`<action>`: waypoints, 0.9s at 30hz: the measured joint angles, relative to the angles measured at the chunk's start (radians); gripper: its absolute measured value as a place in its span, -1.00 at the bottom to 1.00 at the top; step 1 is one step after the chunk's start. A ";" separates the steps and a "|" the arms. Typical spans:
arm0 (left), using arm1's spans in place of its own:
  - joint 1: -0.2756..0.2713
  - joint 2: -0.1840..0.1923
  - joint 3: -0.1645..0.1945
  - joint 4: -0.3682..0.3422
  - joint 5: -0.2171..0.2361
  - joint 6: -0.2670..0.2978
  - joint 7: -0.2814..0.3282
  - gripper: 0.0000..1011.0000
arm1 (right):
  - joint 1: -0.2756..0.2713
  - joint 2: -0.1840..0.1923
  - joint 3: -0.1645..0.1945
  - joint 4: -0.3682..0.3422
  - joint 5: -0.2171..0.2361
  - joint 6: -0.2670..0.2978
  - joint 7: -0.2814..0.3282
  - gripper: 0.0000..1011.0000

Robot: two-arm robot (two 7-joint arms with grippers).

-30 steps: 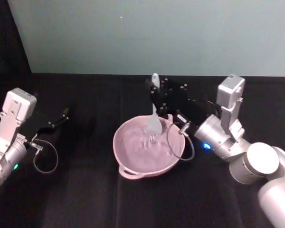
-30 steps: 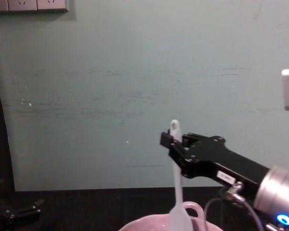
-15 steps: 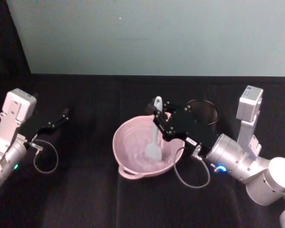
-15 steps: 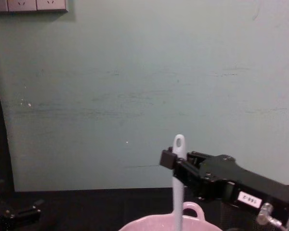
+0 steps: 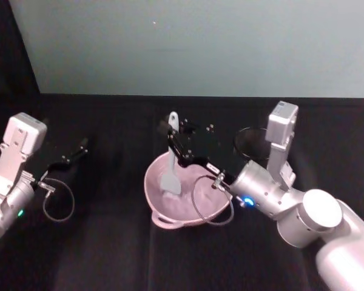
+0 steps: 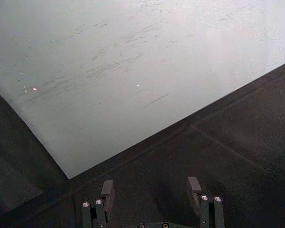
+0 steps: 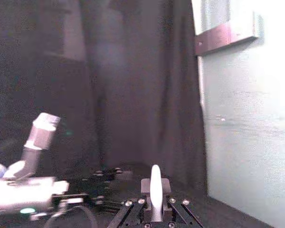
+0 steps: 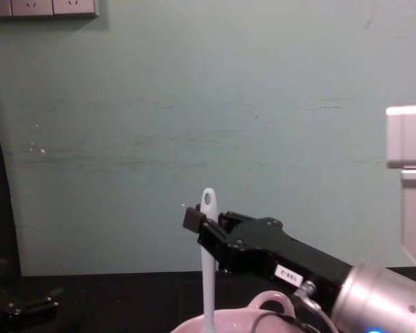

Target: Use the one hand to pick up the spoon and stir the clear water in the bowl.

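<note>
Your right end effector (image 5: pixel 173 140), clamped on the spoon (image 5: pixel 170 173), has swung leftward; the scoop sits below it in the bowl (image 5: pixel 150 194). Your left end effector (image 5: pixel 80 147) idles, fingers apart.

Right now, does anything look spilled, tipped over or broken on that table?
Nothing stands out. The pink bowl sits level on the black cloth, no spill visible around it. The right hand holds the spoon upright, scoop inside the bowl. The left hand is parked open at the left.
</note>
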 joint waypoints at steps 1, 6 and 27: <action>0.000 0.000 0.000 0.000 0.000 0.000 0.000 1.00 | 0.021 -0.016 0.002 0.038 -0.014 -0.020 -0.013 -0.76; 0.000 0.000 0.000 0.000 0.000 0.000 0.000 1.00 | 0.068 -0.045 0.027 0.124 -0.073 -0.097 -0.070 -0.76; 0.000 0.000 0.000 0.000 0.000 0.000 0.000 1.00 | -0.108 0.092 0.080 -0.153 -0.025 0.037 -0.034 -0.76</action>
